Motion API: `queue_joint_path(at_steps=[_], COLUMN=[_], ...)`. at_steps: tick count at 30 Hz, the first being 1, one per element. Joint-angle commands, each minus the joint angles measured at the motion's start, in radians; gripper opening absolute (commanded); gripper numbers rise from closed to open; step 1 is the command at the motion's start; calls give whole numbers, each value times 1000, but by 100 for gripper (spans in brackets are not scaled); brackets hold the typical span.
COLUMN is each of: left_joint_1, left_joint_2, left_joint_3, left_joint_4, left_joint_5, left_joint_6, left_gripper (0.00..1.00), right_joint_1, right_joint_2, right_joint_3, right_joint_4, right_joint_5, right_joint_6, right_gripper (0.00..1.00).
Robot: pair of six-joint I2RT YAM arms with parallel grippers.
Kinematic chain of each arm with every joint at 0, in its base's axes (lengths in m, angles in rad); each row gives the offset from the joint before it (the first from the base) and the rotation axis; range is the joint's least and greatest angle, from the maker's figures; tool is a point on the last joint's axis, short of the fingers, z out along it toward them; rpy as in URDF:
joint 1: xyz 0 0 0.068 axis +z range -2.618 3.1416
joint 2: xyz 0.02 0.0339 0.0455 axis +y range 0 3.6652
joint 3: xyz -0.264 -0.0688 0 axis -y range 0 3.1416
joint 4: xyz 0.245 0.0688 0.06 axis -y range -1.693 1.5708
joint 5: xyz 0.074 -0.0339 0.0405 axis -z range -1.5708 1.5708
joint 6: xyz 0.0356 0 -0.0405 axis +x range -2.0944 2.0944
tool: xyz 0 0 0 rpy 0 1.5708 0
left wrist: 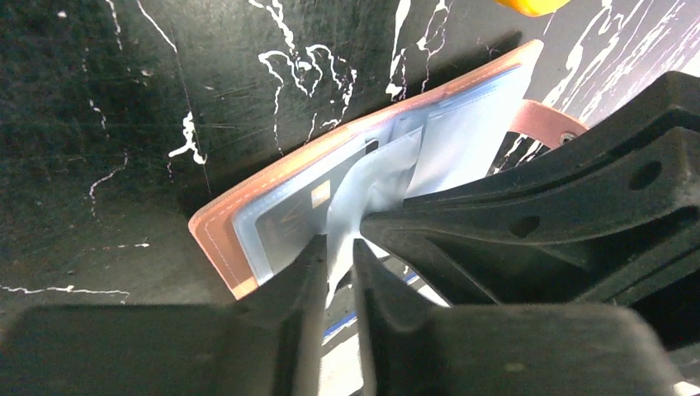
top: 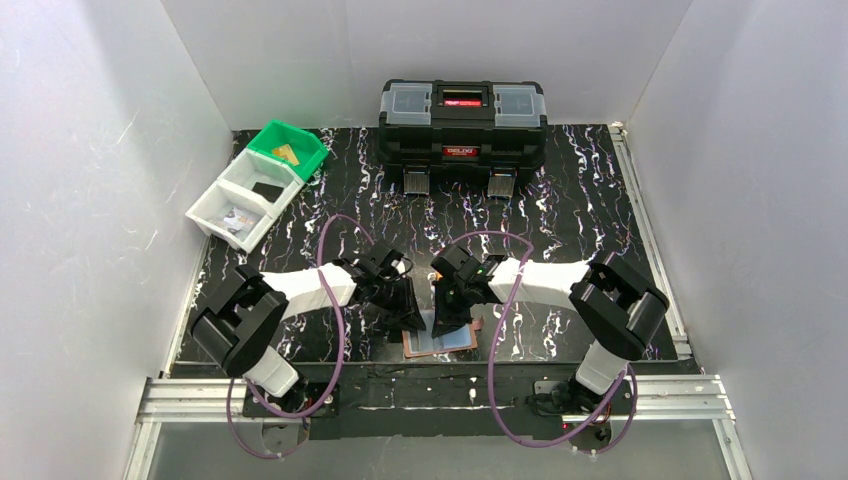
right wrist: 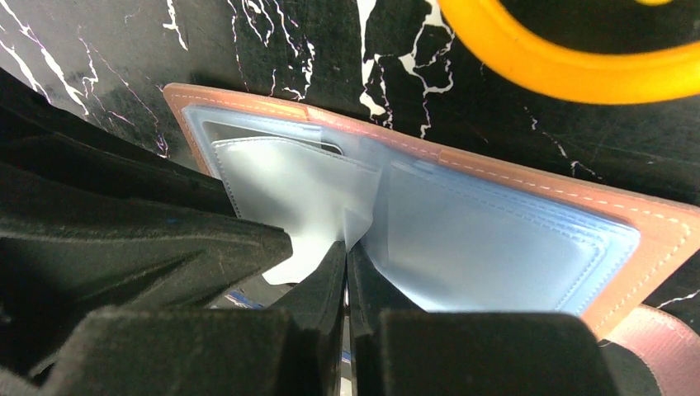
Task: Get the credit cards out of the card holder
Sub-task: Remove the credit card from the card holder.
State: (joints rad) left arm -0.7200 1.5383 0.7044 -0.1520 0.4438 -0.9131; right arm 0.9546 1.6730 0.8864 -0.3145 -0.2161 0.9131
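The left gripper [left wrist: 338, 276] pinches a clear sleeve [left wrist: 363, 186] of the open card holder [left wrist: 216, 235] lying beneath its fingers. The right gripper [right wrist: 347, 276] is closed, tips at that sleeve's fold. A chip card [left wrist: 289, 216] sits sleeved beyond the left fingers. The toolbox [top: 462, 120] label is unreadable. A yellow tape measure [right wrist: 578, 78] lies near the holder's far edge.

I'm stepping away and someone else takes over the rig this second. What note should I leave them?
Left gripper: shut on a clear sleeve of the holder.
Right gripper: shut on a sleeve beside it.
Holder: open on the table, between the arms, at the near edge.
Done: gold card in the green bin, black card in the middle white bin. Something pale lies in the nearest white bin, too small to name.
Left: a dark card shows under a sleeve in the holder. It probably comes out next.
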Motion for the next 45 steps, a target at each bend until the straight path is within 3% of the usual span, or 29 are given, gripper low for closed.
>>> queue_joint_path(at_steps=[1,4,13,21,30,39,45], left_joint_1=[-15,-16,-15,-37,-114,-170,-181], left_joint_2=[12,2,-74,-52,54,180,227], left_joint_3=[11,18,68,118,215,320,362], left_joint_4=[4,-16,-105,-106,-95,-77,-66], left_joint_5=[-16,-31,-83,-44,-58,-49,-42], left_joint_6=[-3,-4,15,18,-3,-30,-37], left_gripper=[12,0,0,1,26,40,52], right_joint_1=[19,14,-19,-35,-77,-132,-137], right_joint_2=[22,5,-152,-243,-369,-563,-576], right_joint_3=[-27,-3,82,99,13,-96,-115], right_joint_4=[-5,-34,-137,-220,-274,-312,-308], right_joint_5=[28,35,72,136,208,285,262], right_joint_6=[-8,-23,-85,-90,-62,-14,-2], right_gripper=[7,11,47,53,54,64,64])
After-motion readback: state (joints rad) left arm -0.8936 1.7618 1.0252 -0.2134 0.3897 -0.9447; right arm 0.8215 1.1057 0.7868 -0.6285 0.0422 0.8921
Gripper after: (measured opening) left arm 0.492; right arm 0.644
